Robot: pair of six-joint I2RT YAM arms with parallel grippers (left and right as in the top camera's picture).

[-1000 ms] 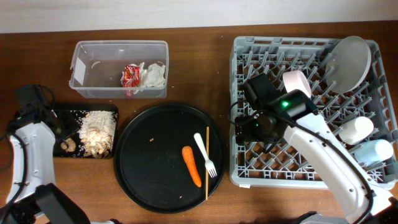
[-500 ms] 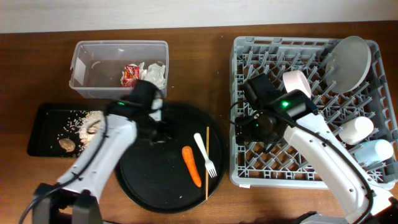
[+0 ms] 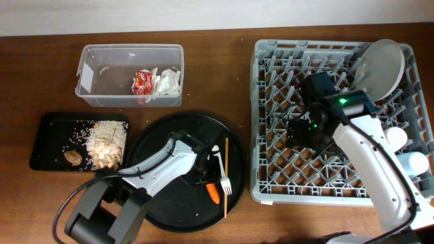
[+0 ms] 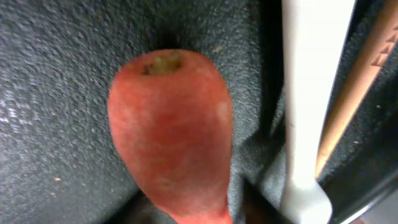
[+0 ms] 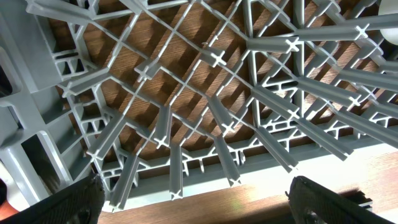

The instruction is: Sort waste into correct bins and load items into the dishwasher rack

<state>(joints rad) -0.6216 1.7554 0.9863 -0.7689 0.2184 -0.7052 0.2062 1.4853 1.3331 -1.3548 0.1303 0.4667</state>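
The orange carrot lies on the round black tray, beside the white fork and the wooden chopstick. My left gripper is down on the carrot, with a finger closing in on each side. My right gripper is open and empty above the grey dishwasher rack. The white plate, white cup and blue cup stand in the rack. The pale bowl is hidden by my right arm. The clear tub holds the wrapper and tissue.
The shallow black tray at the left holds rice scraps and a brown lump. The right wrist view shows rack grid over wood. The fork and chopstick lie close by the carrot.
My left arm swung from the far left, past the tub, onto the carrot on the round tray. My right gripper moved right over the rack and now covers the bowl.
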